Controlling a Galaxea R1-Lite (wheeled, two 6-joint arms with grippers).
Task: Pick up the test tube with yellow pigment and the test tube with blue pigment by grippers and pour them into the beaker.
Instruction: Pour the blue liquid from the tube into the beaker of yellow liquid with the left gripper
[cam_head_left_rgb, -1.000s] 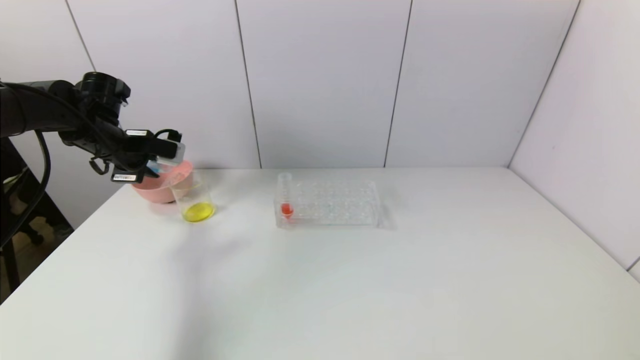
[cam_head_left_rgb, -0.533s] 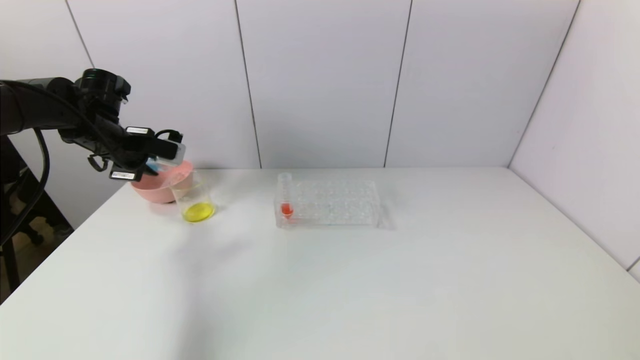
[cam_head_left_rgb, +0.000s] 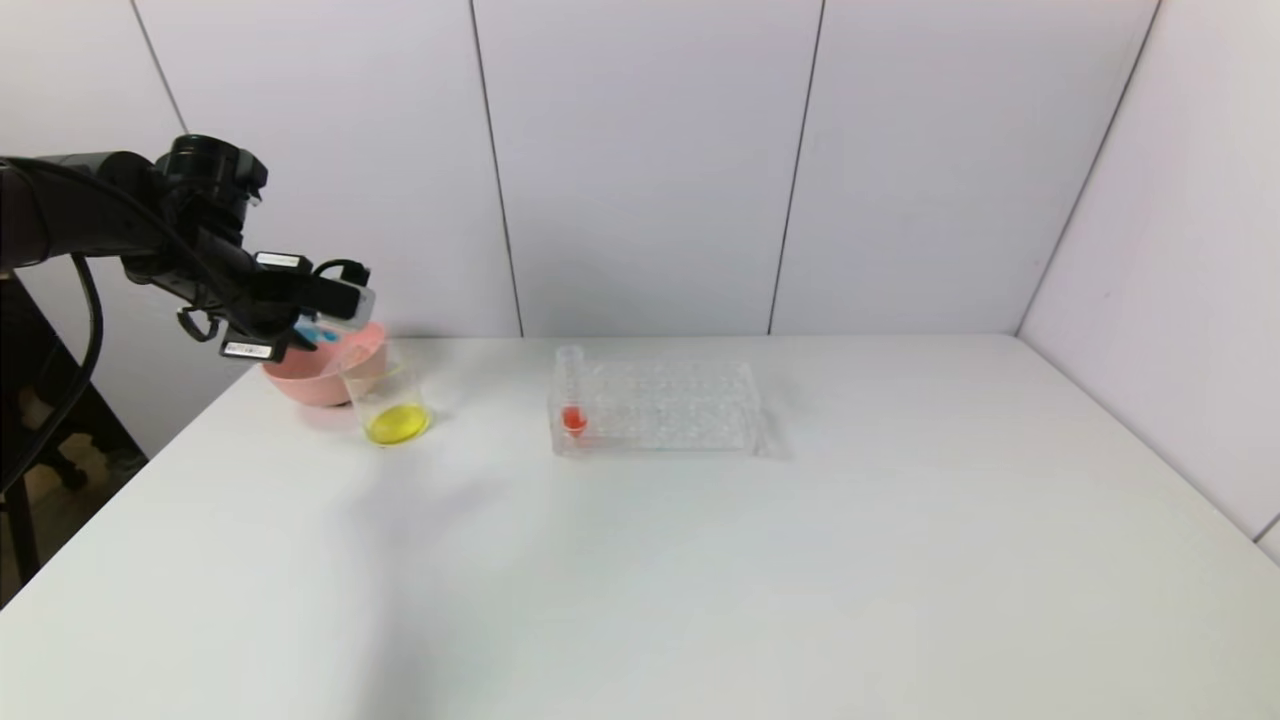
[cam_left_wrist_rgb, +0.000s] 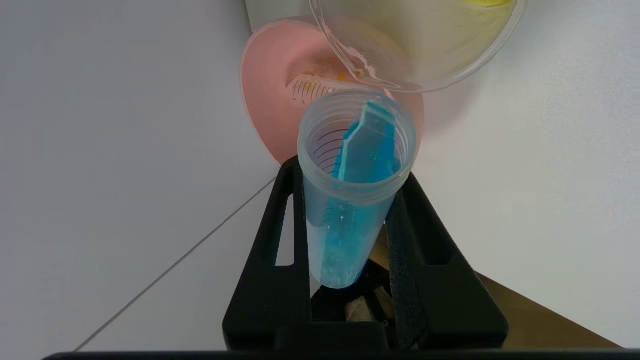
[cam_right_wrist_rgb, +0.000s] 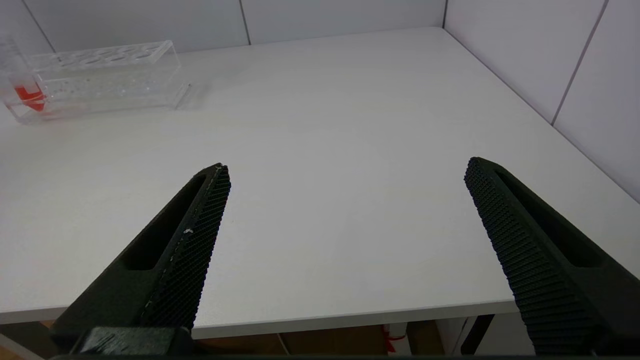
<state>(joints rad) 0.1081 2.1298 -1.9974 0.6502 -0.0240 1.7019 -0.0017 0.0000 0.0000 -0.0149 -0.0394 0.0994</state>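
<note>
Left wrist view, left tool (cam_left_wrist_rgb: 350, 200) clamped on blue tube (cam_left_wrist_rgb: 350, 200), pink bowl (cam_left_wrist_rgb: 270, 90) behind beaker (cam_left_wrist_rgb: 415, 45)

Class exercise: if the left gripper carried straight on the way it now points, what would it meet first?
Most likely the beaker: the left gripper, its jaws shut on the test tube with blue pigment, aims the tube's mouth at the beaker's rim, with the pink bowl just beside. Depth is unclear.

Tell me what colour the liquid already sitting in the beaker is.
Bright yellow, pooled at the bottom of the beaker; the head view shows it best.
</note>
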